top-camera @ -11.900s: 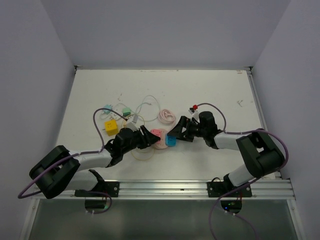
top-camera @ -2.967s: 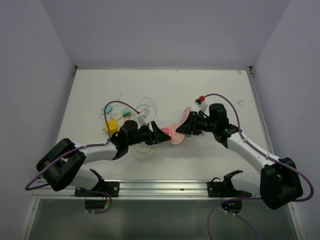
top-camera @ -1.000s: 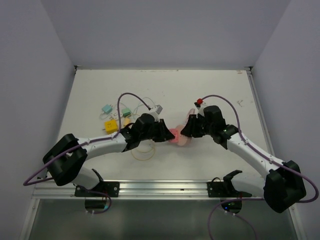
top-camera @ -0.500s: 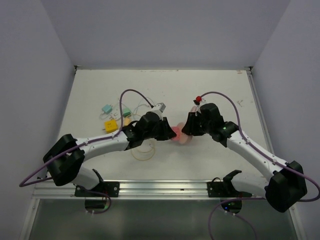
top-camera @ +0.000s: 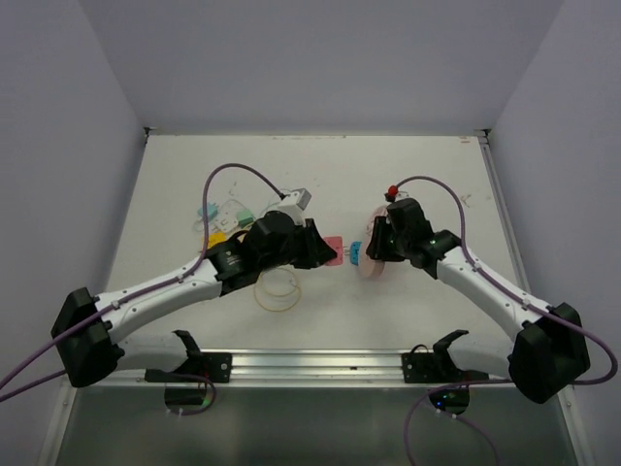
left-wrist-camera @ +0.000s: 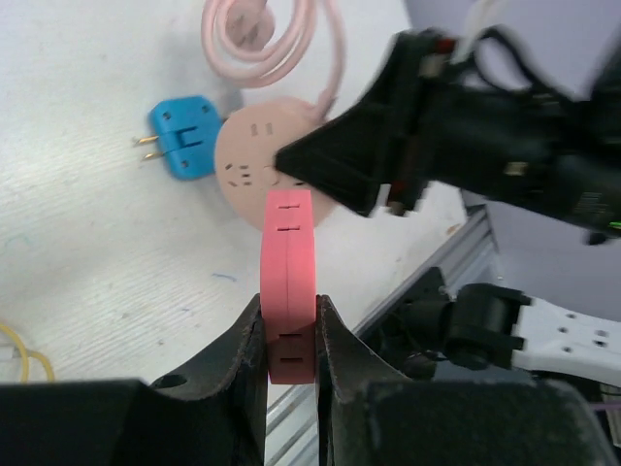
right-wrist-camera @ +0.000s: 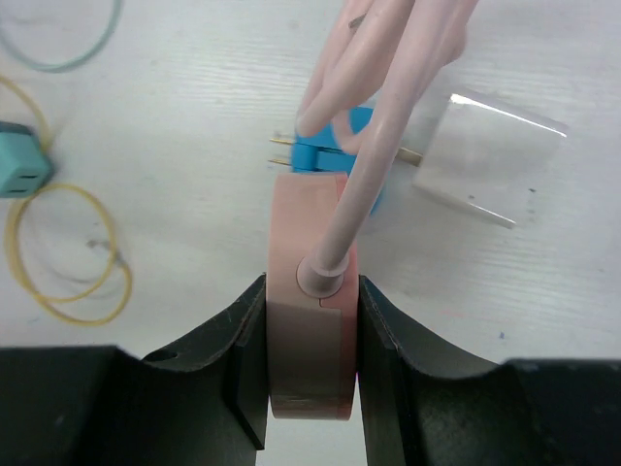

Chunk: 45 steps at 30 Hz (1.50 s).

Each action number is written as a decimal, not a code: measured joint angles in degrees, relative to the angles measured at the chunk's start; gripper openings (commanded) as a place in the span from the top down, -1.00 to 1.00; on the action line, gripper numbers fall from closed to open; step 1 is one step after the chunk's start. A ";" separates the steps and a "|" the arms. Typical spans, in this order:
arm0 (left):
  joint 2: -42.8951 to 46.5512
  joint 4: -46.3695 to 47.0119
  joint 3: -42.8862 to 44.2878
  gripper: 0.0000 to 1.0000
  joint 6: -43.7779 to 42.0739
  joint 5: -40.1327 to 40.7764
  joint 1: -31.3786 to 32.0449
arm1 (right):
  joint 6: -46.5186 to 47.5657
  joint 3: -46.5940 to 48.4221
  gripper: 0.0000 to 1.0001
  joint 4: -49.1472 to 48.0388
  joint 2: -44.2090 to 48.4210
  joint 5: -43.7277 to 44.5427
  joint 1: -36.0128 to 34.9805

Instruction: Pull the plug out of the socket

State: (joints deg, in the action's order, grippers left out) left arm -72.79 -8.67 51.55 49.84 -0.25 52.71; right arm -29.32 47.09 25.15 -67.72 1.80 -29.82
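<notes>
My left gripper (left-wrist-camera: 288, 318) is shut on a flat pink-red plug (left-wrist-camera: 288, 248), which stands on edge between the pads. The plug (top-camera: 331, 249) hangs clear of the round pale pink socket (top-camera: 372, 262), with a small gap between them. My right gripper (right-wrist-camera: 310, 320) is shut on that socket (right-wrist-camera: 312, 291), clamping its two flat faces. The socket's slotted face (left-wrist-camera: 254, 160) shows in the left wrist view. Its pale pink cable (right-wrist-camera: 388, 87) leaves the rim and runs up into a coil (left-wrist-camera: 277, 34).
A blue plug (left-wrist-camera: 186, 148) with bare brass prongs lies on the table under the gap (top-camera: 355, 252). A yellow cable loop (top-camera: 277, 289), a teal plug (right-wrist-camera: 21, 167) and a clear plastic piece (right-wrist-camera: 490, 160) lie nearby. A metal rail (top-camera: 320, 364) runs along the near edge.
The pink-red plug and the socket were pressed together half a second ago. My left gripper has drawn the plug away to the left; the blue plug now shows between them.
</notes>
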 measured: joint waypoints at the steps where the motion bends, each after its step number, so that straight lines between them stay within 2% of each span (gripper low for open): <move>1: 1.44 -0.24 0.61 1.00 0.00 0.02 0.11 | 0.15 -0.07 1.00 0.87 -0.74 1.40 0.44; 6: 7.56 -1.92 4.20 1.00 -0.31 1.03 0.31 | 0.46 -0.94 1.00 2.45 -1.42 3.02 0.63; 10: 8.61 -3.67 4.11 1.00 -1.57 1.97 -0.68 | 0.42 -1.05 1.00 2.21 0.50 1.40 0.63; 15: 7.34 -1.97 -0.94 1.00 -3.21 -1.09 -6.45 | 0.50 -0.98 1.00 1.90 4.15 -0.37 1.55; 19: 1.22 0.94 -5.53 1.00 -4.72 -5.29 -12.02 | 0.52 -0.94 1.00 1.88 6.69 -1.51 5.68; 27: -16.09 7.39 -3.37 0.99 -8.98 -12.09 -13.35 | 0.39 -1.05 1.00 1.51 11.02 -4.20 18.43; 34: -25.90 13.25 -0.79 0.62 -8.98 -17.29 -14.88 | -2.36 -3.63 1.00 -2.97 10.03 -7.26 23.74; 45: -27.02 15.10 -2.29 -0.40 -8.66 -17.20 -15.19 | -6.75 -4.48 1.00 -17.94 -2.91 -9.14 27.82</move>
State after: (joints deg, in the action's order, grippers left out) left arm -99.81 6.44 49.25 41.19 -17.45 37.52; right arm -36.07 42.61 7.20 -70.63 -7.33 -2.00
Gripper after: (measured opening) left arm 0.628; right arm 0.373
